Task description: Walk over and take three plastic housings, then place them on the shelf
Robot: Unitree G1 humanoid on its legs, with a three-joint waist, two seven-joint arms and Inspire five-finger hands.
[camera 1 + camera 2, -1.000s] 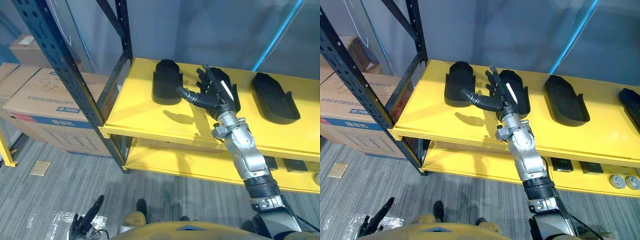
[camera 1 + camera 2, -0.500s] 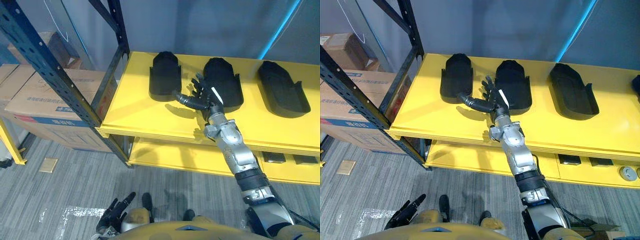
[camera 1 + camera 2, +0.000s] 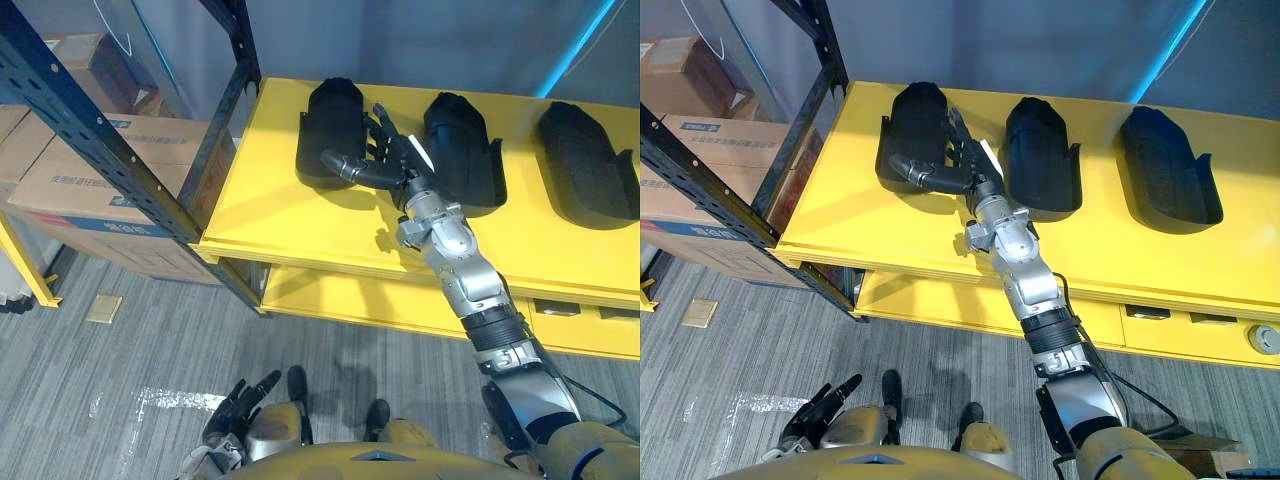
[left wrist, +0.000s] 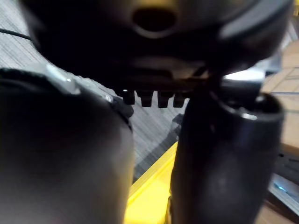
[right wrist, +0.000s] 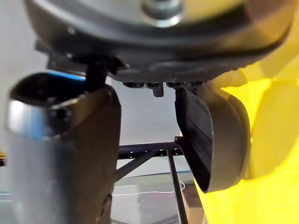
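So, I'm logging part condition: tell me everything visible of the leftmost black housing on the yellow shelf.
The leftmost housing is a black plastic shell, rounded at its far end, with raised side walls. It lies flat on the yellow shelf, near its left end, pointing front to back. The open right hand is beside it, thumb over its near end; contact is unclear.

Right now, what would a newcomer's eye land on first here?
The bright yellow shelf, with three black plastic housings in a row on its top level. Next, the right hand stretched over it, fingers straight, between the left housing and the middle housing, thumb toward the left one.
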